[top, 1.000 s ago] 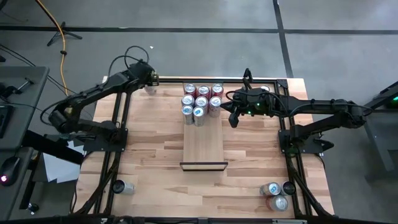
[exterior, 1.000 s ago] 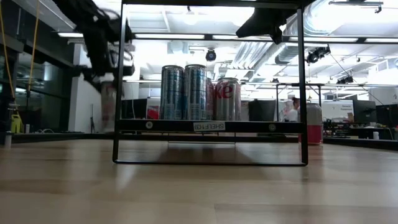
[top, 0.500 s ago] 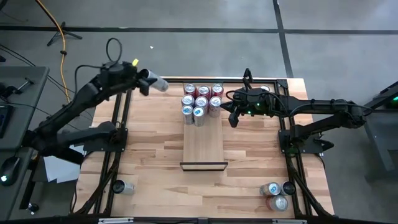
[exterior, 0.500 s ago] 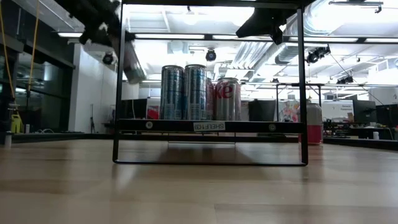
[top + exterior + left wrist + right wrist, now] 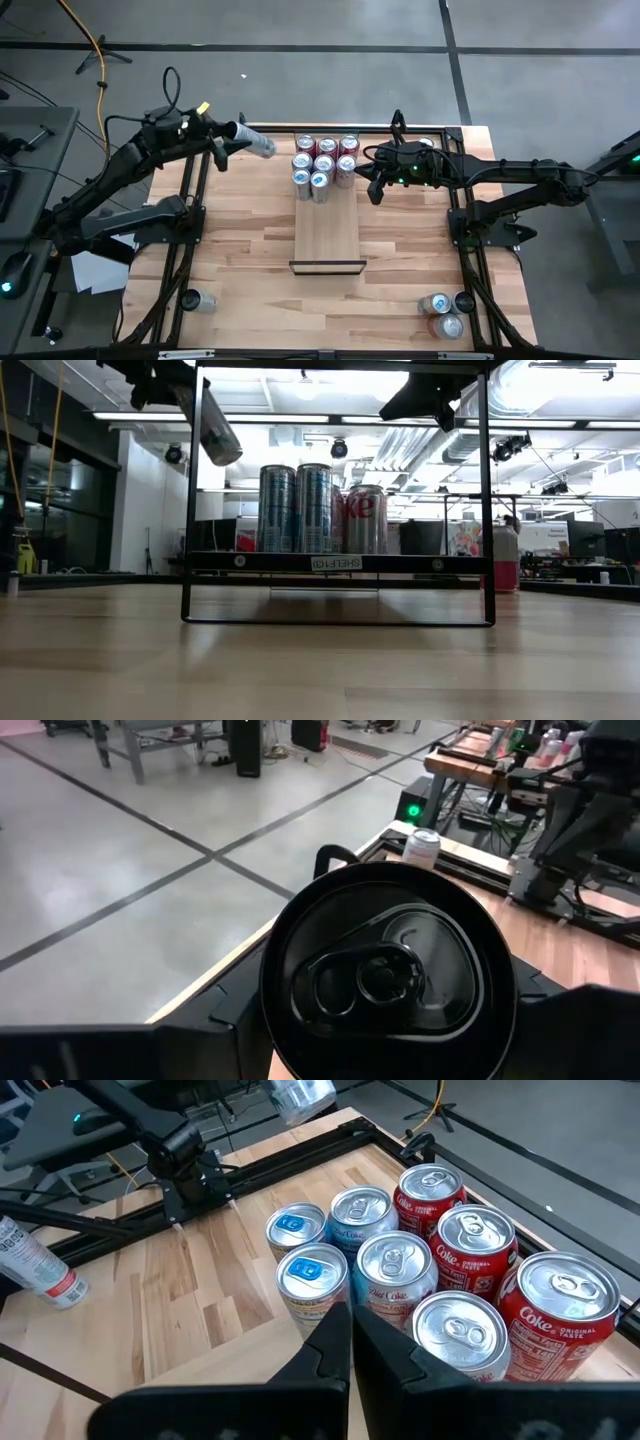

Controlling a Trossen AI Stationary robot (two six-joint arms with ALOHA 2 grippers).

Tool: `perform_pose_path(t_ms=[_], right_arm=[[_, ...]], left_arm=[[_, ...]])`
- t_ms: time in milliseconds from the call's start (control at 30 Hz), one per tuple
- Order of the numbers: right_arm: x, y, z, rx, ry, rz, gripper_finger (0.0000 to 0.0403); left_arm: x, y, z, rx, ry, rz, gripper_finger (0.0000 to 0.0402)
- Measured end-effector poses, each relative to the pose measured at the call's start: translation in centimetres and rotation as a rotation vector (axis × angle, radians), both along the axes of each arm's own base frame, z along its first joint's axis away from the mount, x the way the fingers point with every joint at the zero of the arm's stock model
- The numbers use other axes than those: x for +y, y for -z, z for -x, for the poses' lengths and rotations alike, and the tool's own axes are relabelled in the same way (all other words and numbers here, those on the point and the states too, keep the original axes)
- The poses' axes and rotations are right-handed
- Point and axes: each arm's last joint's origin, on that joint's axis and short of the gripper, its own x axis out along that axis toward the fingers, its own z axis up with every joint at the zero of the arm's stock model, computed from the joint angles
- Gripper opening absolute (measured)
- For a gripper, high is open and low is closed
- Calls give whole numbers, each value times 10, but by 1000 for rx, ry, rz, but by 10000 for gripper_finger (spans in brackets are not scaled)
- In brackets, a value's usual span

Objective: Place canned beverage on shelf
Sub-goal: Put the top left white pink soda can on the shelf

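Your left gripper [image 5: 232,137] was up in the air by the table's far left corner, clamped on a slim silver can [image 5: 254,142] lying tilted, its base end pointing toward the shelf [image 5: 328,235]. In the left wrist view the can's pull-tab top [image 5: 388,978] filled the frame between the fingers. From the low view the can [image 5: 213,430] hung slanted, in the upper left part of the shelf's dark frame [image 5: 338,563].

The shelf lay flat mid-table, with eight upright cans [image 5: 324,163] packed together at its far end: red cola cans [image 5: 559,1325] and blue-and-silver ones [image 5: 314,1286], touching one another. The near stretch of the board carried nothing.

Your right gripper [image 5: 375,180] waited just beside that cluster, fingers [image 5: 338,1355] pressed together, holding nothing.

Three more cans [image 5: 445,312] stood near the table's near right corner, one can [image 5: 201,300] near the left corner.
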Motion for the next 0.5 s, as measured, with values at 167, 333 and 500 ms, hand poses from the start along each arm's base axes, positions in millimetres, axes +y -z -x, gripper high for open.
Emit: perform_pose_path(t_ms=[167,333,500], right_arm=[[0,-1,-1,-19,11,-20,1],[0,-3,-2,-45,10,-16,1],[0,-3,-1,-43,9,-15,1]], left_arm=[[-1,0,-1,-16,44,23,192],[-11,1,-11,-53,246,114,192],[-29,-11,-20,-122,420,160,192]])
